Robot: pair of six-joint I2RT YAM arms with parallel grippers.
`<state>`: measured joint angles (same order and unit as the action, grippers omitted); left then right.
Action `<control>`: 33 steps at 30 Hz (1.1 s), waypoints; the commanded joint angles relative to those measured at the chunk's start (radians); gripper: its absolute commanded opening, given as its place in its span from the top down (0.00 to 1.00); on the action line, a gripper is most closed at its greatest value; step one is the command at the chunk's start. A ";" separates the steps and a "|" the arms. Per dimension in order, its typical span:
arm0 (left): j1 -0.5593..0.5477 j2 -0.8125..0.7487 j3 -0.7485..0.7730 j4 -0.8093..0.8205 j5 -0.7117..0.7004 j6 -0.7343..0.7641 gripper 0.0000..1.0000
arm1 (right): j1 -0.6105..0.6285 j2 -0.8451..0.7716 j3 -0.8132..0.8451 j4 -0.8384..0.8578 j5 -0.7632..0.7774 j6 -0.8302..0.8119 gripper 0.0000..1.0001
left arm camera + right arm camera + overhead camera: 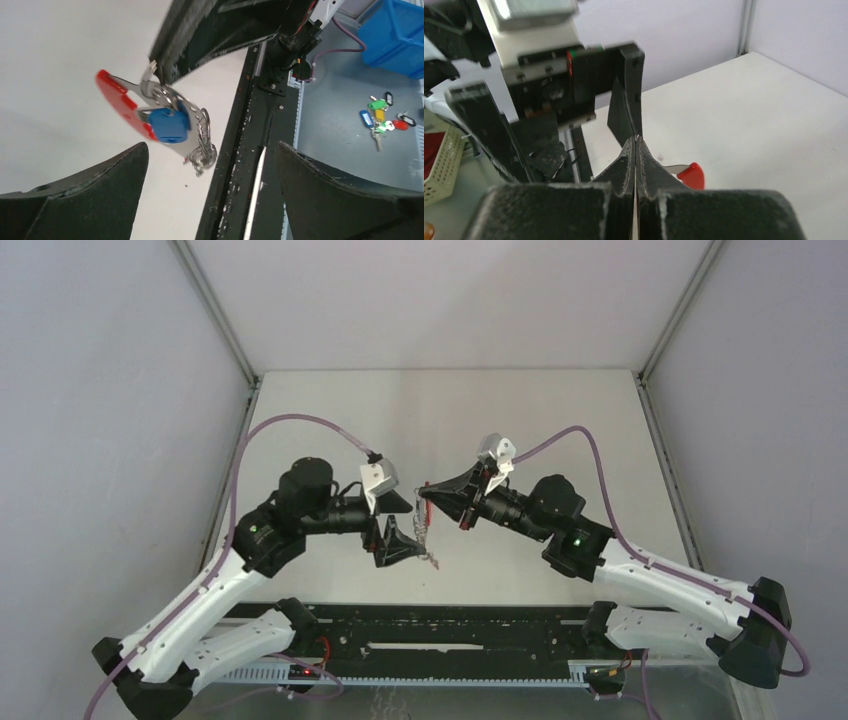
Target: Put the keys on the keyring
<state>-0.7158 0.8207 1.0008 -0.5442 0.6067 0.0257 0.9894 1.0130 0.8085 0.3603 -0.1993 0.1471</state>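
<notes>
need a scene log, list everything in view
keyring: one, red band with silver rings, hanging from the right fingers
blue-tagged key: one, blue and silver, against the keyring's rings
spare keys: one bunch, mixed tags, grey surface off the table
bin: one, blue, beyond the spare keys
basket: one, cream, right wrist view's left edge
table: one, white, centre
rail: one, black, table's near edge
arms: two, white and black, on the rail
left fingers: two, black, open below keyring
right fingers: two, black, shut on keyring
</notes>
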 commanded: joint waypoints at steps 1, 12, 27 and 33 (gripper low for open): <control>-0.004 0.006 -0.088 0.248 0.036 -0.160 0.00 | 0.020 0.017 0.060 0.058 0.118 0.018 1.00; -0.014 0.072 -0.110 0.262 -0.187 0.042 0.58 | 0.049 0.036 0.066 0.086 0.247 0.041 1.00; -0.016 0.161 -0.072 0.288 -0.141 0.288 1.00 | -0.014 0.034 0.066 0.054 0.165 0.194 0.97; -0.005 0.188 -0.133 0.289 -0.320 0.660 1.00 | -0.104 -0.016 0.066 -0.086 0.199 0.293 0.12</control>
<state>-0.7261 0.9962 0.8852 -0.2852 0.4084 0.3950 0.9417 1.0534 0.8265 0.3218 -0.0162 0.3626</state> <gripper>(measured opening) 0.075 0.609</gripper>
